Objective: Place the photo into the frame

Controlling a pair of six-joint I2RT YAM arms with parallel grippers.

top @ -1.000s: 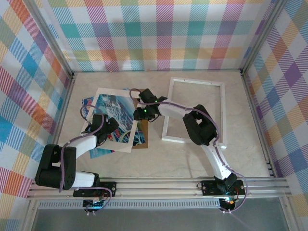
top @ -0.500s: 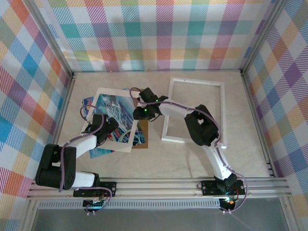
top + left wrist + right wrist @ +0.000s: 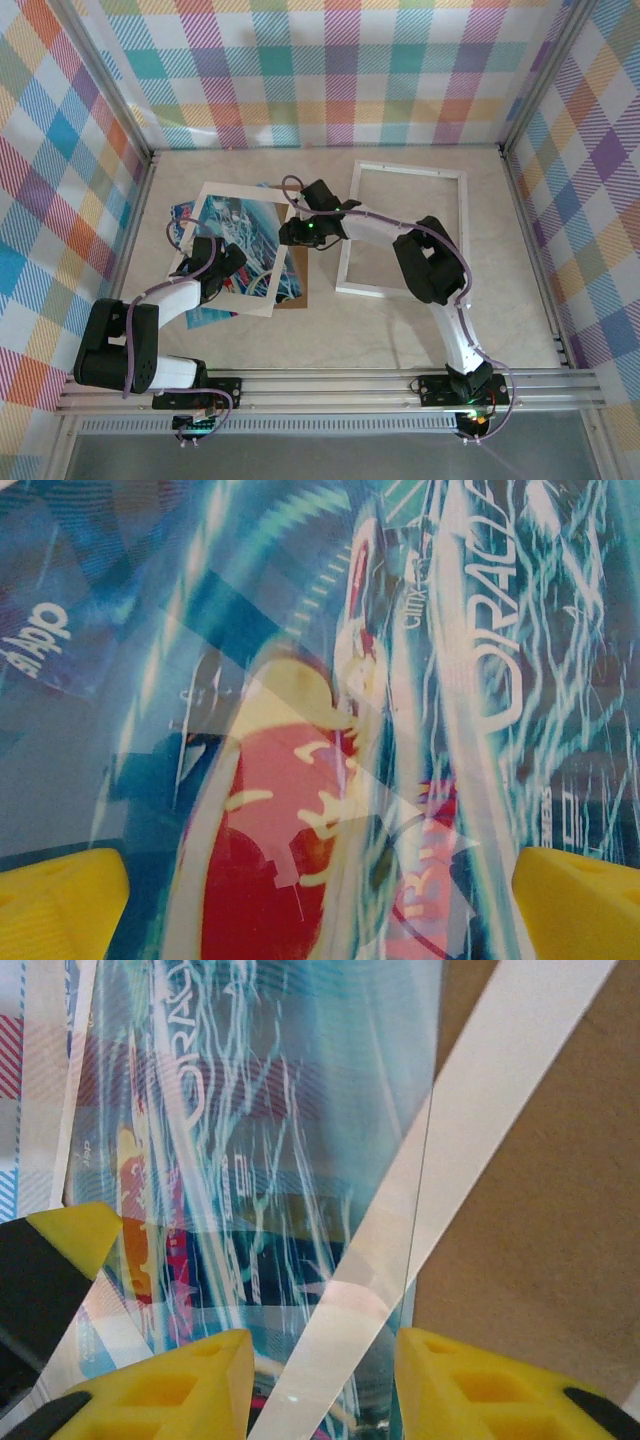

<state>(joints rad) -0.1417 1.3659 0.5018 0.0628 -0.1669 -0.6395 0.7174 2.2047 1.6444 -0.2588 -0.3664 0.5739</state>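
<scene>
Left pincer (image 3: 232, 268), released: its two yellow fingertips (image 3: 60, 900) stand wide apart at the lower corners of the left wrist view. The photo (image 3: 300, 730) fills the space between and beyond them, close beneath. From above, this pincer rests over the near left part of the photo (image 3: 235, 225), a blue and teal print with white streaks and red patches.

Right pincer (image 3: 292, 233), fingers part-way apart. It reaches leftward and sits at the right edge of the same pile. In the right wrist view the right pincer (image 3: 325, 1380) has a pale strip of the mat (image 3: 470, 1110) running down into the gap between its fingertips. The photo (image 3: 250, 1160) lies to the left of the strip, under a glossy clear sheet, and the brown backing board (image 3: 540, 1210) lies to its right. Whether the fingers clamp the strip or merely straddle it cannot be told.

The photo lies flat on the bench (image 3: 400, 340), left of centre, beneath the cream mat (image 3: 209, 190), and blue margins show past the mat on the left and near sides. The backing board (image 3: 297, 280) projects from under the pile on the right.

The frame (image 3: 408, 168), with a white border, lies flat to the right of the pile. It is near the right pincer and well apart from the left one, and the right arm crosses its left side.
</scene>
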